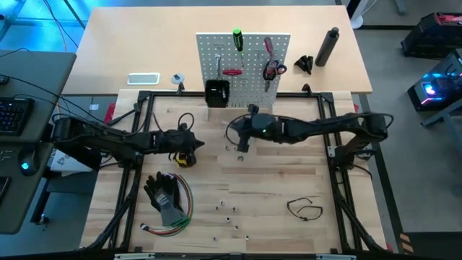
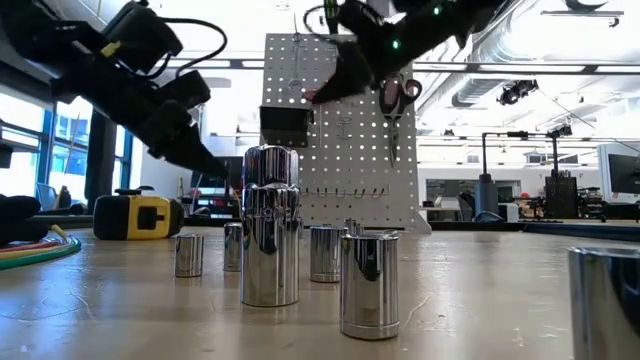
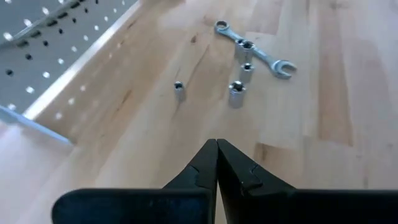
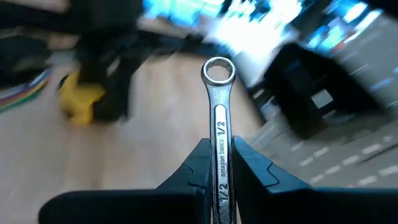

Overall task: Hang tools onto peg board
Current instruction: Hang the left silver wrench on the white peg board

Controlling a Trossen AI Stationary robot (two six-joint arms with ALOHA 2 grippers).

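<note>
Currently: right gripper (image 4: 217, 165), fingers clamped on wrench (image 4: 219, 118), at 6 o'clock of the peg board (image 1: 244, 68), near its bin (image 1: 216, 92). Left gripper (image 3: 217, 163) clenched, empty, beside tape measure (image 1: 184, 157). Risk, judged: narrow grip lets the wrench pivot and miss its peg.

You see a silver wrench (image 4: 219, 118), a yellow tape measure (image 2: 138, 215), and a white peg board (image 1: 245, 65) dotted with holes.
</note>
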